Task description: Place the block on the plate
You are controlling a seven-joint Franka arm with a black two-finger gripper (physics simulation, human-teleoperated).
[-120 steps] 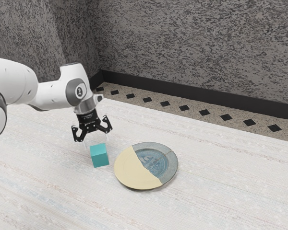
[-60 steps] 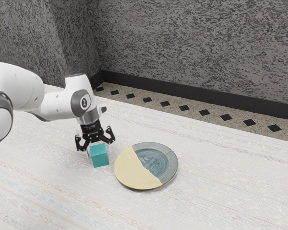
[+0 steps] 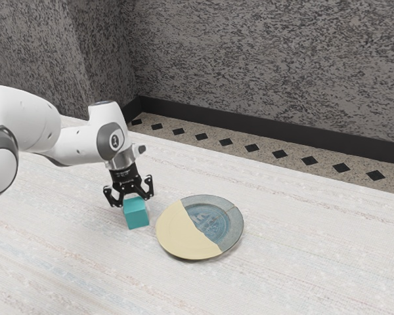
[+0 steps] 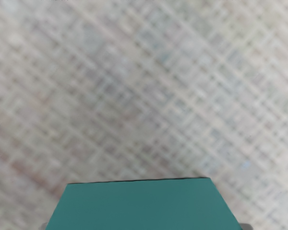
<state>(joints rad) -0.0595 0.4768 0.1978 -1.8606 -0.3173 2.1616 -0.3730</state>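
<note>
While my gripper (image 3: 135, 205) is closed on the block (image 3: 137, 217), the placing is all to do.
It pinches two opposite sides; the block appears to sit on the table (image 3: 282, 262), just beside the plate (image 3: 184, 236), toward the exterior view's left. Grasp made, I judge; lift, carry and release are left. Upright and roughly cubic, the block shows no long axis or pointing end.

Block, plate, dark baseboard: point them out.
Block (image 3: 138, 218): exterior view, on its teal side face, below the top.
Plate (image 3: 178, 236): exterior view, on its cream part.
Dark baseboard (image 3: 262, 128): exterior view, on its front face.
</note>
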